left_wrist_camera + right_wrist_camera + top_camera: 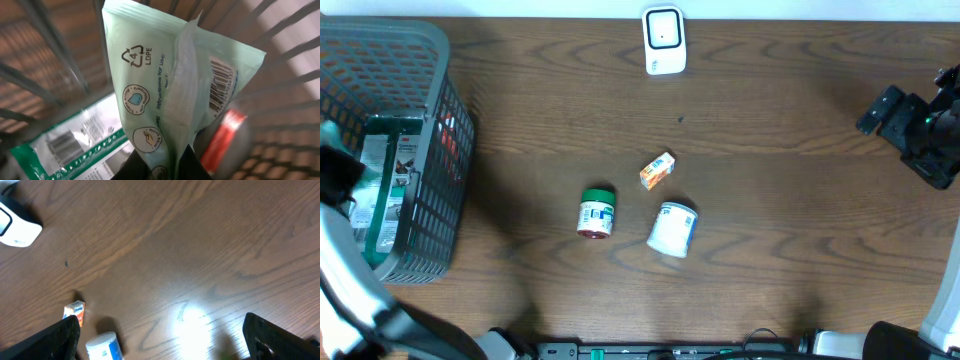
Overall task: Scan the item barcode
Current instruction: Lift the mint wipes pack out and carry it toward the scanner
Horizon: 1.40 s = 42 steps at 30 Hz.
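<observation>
1. My left gripper (162, 169) is down inside the grey basket (440, 70). Its jaws are pinching the lower edge of a pale green pouch (170, 75), and the film narrows and disappears between the two dark fingers (131, 169).
2. The pouch stands up from those jaws and fills most of the left wrist view. Its back seam runs upward from the grip. The barcode (220, 85) sits to the right of that seam, tilted and facing the camera.
3. On the other side of the seam I can read a recycling triangle marked LDPE and a column of round pictograms.
4. Beyond the pouch and to the left of the jaws, a green-and-white packet (70, 147) lies in the basket. To the right of the jaws there is a red item (225, 140), too blurred for me to name.
5. My right gripper (160, 325) hangs over the wooden table (200, 255) with its jaws spread wide and nothing between them.
6. Ahead of the right jaws, toward the finger at the view's left edge, are an orange carton (75, 312) and a white tub (102, 347). Farther ahead on that same side is the white scanner (15, 227).
7. From overhead, a green-lidded jar (596, 212) stands upright near the tub. All three loose items lie between my two grippers, well apart from both.
</observation>
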Available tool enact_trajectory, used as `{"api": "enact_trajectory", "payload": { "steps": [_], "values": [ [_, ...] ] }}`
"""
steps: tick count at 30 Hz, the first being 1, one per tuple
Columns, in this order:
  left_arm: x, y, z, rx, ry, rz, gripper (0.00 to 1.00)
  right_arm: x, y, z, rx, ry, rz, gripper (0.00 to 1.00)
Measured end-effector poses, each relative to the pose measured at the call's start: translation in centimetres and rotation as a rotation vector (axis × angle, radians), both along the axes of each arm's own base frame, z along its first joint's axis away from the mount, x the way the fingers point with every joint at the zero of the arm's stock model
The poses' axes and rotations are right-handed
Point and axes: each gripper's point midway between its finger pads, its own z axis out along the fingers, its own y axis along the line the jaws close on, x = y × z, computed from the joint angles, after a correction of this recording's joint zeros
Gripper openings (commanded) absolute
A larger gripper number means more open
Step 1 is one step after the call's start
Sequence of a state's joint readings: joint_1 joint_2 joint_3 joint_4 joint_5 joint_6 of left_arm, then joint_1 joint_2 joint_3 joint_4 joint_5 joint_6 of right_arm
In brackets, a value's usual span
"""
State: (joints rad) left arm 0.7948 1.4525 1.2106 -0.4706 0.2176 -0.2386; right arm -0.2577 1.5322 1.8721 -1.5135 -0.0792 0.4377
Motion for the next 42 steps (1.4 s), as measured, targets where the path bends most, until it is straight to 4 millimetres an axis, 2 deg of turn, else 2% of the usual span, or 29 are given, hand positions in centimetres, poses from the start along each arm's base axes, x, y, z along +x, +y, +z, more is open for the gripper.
{"api": "enact_trajectory", "payload": {
  "steps": [4,7,10,11,13,15,18,24,29,34,37,39,42],
  "values": [
    [-0.7,-1.0,5.8,0.090,-0.132,0.028,0.08,0.0,0.0,0.0,-0.001,0.001,-0.001,0.99],
    [-0.9,-3.3,9.9,0.140,-0.234,-0.011,0.07,0.0,0.0,0.0,-0.001,0.001,-0.001,0.99],
    [-0.4,-7.5,13.3,0.146,-0.344,-0.122,0.08,0.0,0.0,0.0,-0.001,0.000,-0.001,0.99],
    [0.0,-9.4,14.3,0.133,-0.384,-0.181,0.08,0.0,0.0,0.0,-0.001,0.001,-0.001,0.99],
    [0.7,-13.2,15.5,0.097,-0.437,-0.303,0.08,0.0,0.0,0.0,-0.001,0.001,-0.001,0.99],
    [1.5,-17.3,15.7,0.026,-0.458,-0.436,0.08,0.0,0.0,0.0,-0.001,0.001,-0.001,0.99],
    [2.6,-23.6,14.1,-0.099,-0.419,-0.622,0.08,0.0,0.0,0.0,-0.001,0.001,-0.001,0.99],
    [3.9,-38.0,10.2,-0.276,-0.287,-1.020,0.08,0.0,0.0,0.0,-0.001,0.001,-0.001,0.99],
    [4.1,-48.8,5.5,-0.318,-0.171,-1.234,0.08,0.0,0.0,0.0,-0.001,0.001,-0.001,0.99],
    [4.0,-58.9,0.7,-0.358,-0.148,-1.383,0.09,0.0,0.0,0.0,-0.001,0.001,-0.001,0.99],
    [3.7,-63.2,-2.4,-0.384,-0.134,-1.410,0.11,0.0,0.0,0.0,-0.001,0.001,-0.002,0.99],
    [3.8,-65.1,-3.9,-0.391,-0.143,-1.411,0.11,0.0,0.0,0.0,-0.001,0.000,-0.003,0.99],
    [3.9,-67.1,-5.7,-0.394,-0.158,-1.414,0.17,0.0,0.0,0.0,-0.001,0.000,-0.003,0.99]
  ]
}}
